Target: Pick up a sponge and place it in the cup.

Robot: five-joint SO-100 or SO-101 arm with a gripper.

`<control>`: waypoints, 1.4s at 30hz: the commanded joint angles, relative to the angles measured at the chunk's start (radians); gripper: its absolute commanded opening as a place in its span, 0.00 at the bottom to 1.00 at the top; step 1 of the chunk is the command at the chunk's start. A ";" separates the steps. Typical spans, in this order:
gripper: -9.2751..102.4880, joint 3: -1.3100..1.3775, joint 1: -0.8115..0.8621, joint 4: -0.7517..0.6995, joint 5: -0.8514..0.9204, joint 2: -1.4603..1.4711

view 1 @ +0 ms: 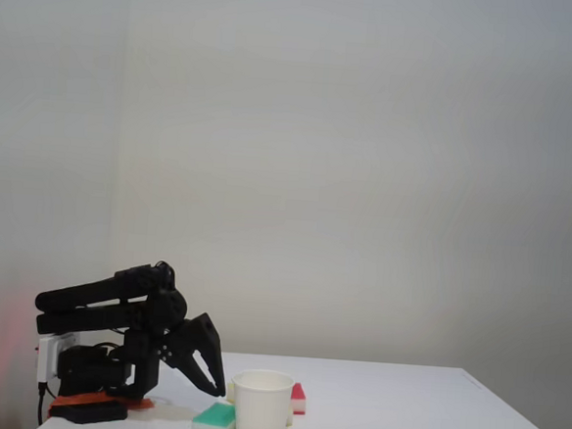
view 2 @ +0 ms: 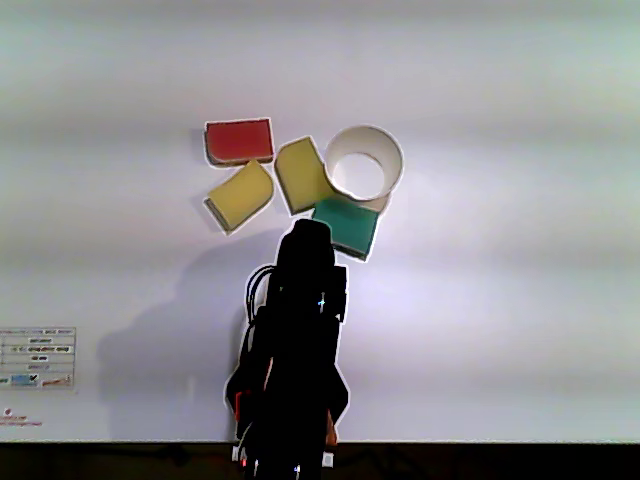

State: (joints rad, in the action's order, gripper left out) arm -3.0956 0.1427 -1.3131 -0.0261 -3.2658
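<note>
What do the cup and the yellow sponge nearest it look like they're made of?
The cup: probably paper, matte white with thin walls and a rolled rim. The sponge: likely soft foam, matte yellow; a darker layer shows along its edge, possibly a scouring pad. Too coarse to confirm texture.

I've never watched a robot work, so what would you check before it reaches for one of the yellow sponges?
1. White paper cup upright, mouth open: ok.
2. Cup empty: ok, seen from above.
3. Two pale-yellow rectangular sponges uncovered: ok.
4. Room around the right-hand one: not ok; it touches the cup and the green-and-white sponge.
5. Black gripper hangs beside the cup, holding nothing: ok.
6. Gripper open wide enough: cannot tell.
</note>
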 commanded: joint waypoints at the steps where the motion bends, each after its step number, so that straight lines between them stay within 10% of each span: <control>1: 0.08 0.005 -0.018 -0.081 -0.017 0.002; 22: 0.08 0.038 -0.017 0.071 -0.017 0.124; 42: 0.11 0.693 -0.124 0.353 -0.021 0.825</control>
State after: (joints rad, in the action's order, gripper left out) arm -2.5035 0.0368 -0.9679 -0.0291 -2.4881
